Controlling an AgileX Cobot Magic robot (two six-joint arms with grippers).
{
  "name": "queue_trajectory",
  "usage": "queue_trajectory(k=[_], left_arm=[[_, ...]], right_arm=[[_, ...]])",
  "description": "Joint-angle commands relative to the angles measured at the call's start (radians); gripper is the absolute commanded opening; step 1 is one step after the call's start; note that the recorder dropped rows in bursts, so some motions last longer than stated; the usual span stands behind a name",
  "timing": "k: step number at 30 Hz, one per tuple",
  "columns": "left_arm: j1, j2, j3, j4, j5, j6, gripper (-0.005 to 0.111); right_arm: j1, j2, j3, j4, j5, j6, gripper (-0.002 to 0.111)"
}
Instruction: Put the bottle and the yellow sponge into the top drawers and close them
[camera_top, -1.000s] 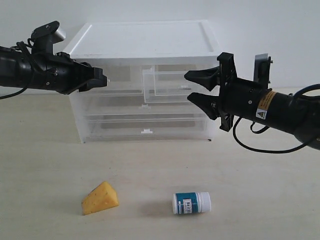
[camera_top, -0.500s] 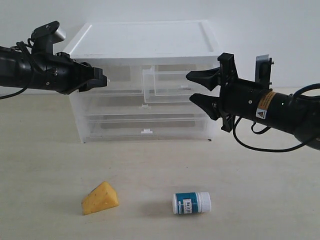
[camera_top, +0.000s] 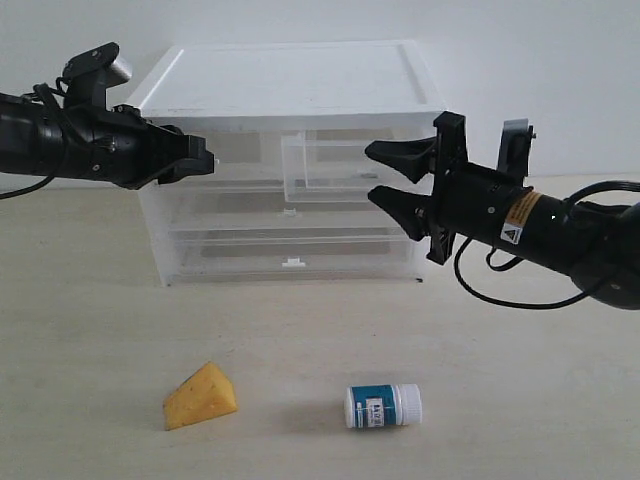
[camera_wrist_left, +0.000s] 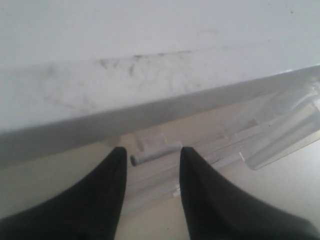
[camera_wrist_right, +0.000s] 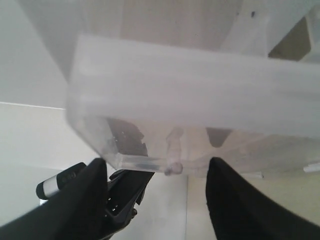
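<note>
Robotics lab: black left arm (camera_top: 70, 145) at 9 o'clock, right arm (camera_top: 575, 235) at 3 o'clock, pale counter (camera_top: 520, 400), blank white wall (camera_top: 560, 60).

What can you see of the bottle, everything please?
The bottle is small, white plastic, with a white cap and a teal label bearing a white patch of unreadable print. It lies on its side on the table, cap toward the exterior view's right. Only the table touches it; the sponge lies apart to its left.
</note>
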Motion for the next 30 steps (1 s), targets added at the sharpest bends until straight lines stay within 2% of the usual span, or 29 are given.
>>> queue_trajectory(k=[1, 3, 8, 10, 30], left_arm=[[0.012, 0.007, -0.026, -0.063, -0.131, 0.029, 0.037], [0.012, 0.007, -0.026, -0.063, -0.131, 0.033, 0.037], [0.012, 0.007, -0.026, -0.063, -0.131, 0.033, 0.037], [0.012, 0.007, -0.026, -0.063, -0.131, 0.033, 0.037], [0.012, 0.007, -0.026, -0.063, -0.131, 0.033, 0.037]], right_arm=[[0.011, 0.004, -0.021, -0.017, 0.0, -0.002, 0.051], [0.02, 0.004, -0.021, -0.017, 0.0, 0.003, 0.048], [0.022, 0.004, -0.021, -0.001, 0.004, -0.003, 0.029], [0.022, 0.004, -0.021, 0.017, 0.017, -0.027, 0.025], [0.022, 0.004, -0.021, 0.049, 0.05, -0.043, 0.025]])
